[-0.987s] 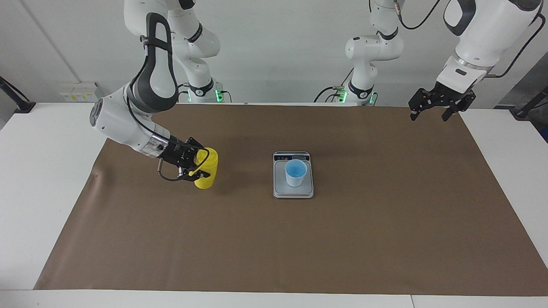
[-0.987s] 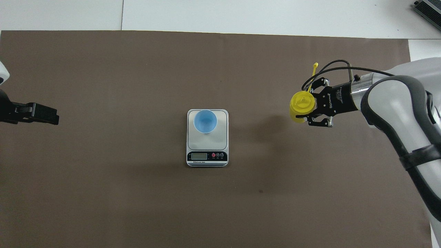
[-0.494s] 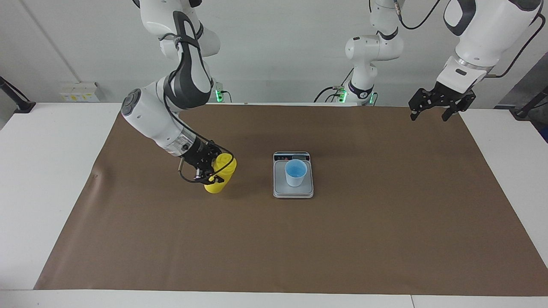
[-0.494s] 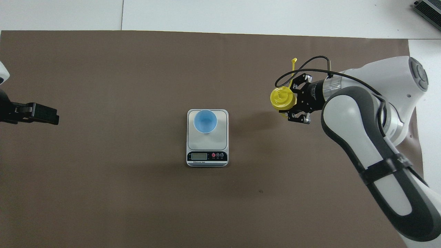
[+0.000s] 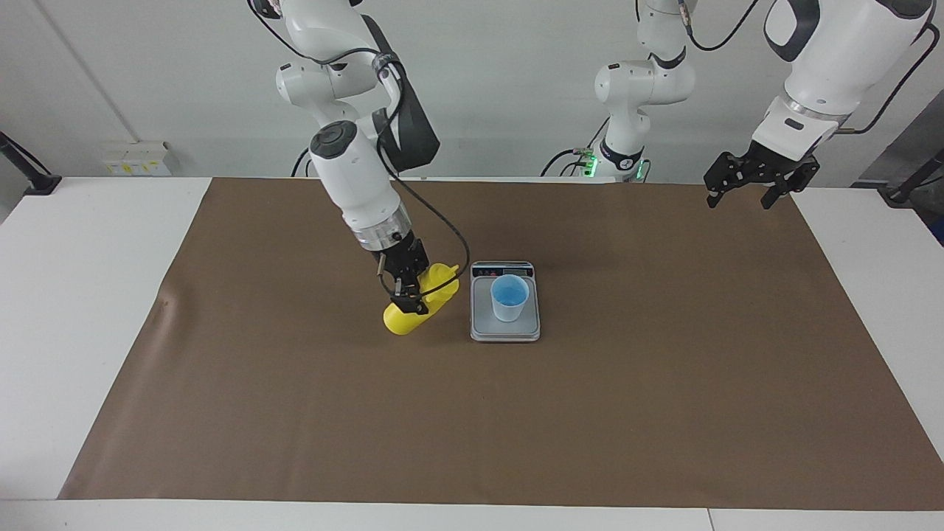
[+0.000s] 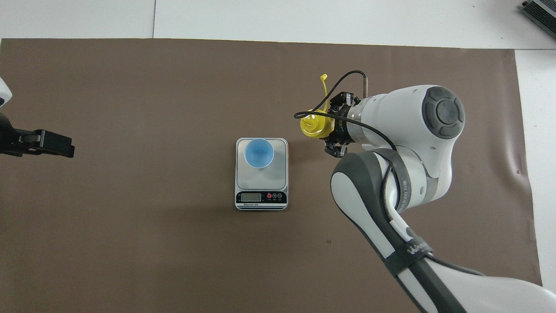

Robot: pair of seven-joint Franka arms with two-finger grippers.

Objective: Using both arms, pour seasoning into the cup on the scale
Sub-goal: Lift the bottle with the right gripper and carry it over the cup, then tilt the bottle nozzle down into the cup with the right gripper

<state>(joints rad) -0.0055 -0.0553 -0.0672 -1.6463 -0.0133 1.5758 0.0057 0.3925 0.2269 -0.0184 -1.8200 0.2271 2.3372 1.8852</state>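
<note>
We are holding the seasoning (image 5: 417, 302) in our right gripper (image 5: 408, 295), fingers pinching the yellow bottle's body, and we are carrying it tilted, nozzle leaning toward the scale (image 5: 505, 324). It is hanging over the brown paper just beside the scale's edge on the right arm's end of the table (image 5: 88, 295), not yet over the cup (image 5: 509, 297). The cup is standing upright on the weighing plate, away from the display strip.

The tilt is what we are worrying about. If seasoning is leaving the nozzle now, it is landing on the paper or on the plate rather than in the cup, and anything on the plate is spoiling the reading. The cup looks light; if we are bringing the bottle across too low, we are risking a knock that tips it or slides it off the plate. The loose cap strap (image 6: 323, 82) is trailing from the bottle and could swing into the pour.

Our left gripper (image 5: 752, 179) is waiting in the air over the table's edge near its base, fingers spread and empty.
</note>
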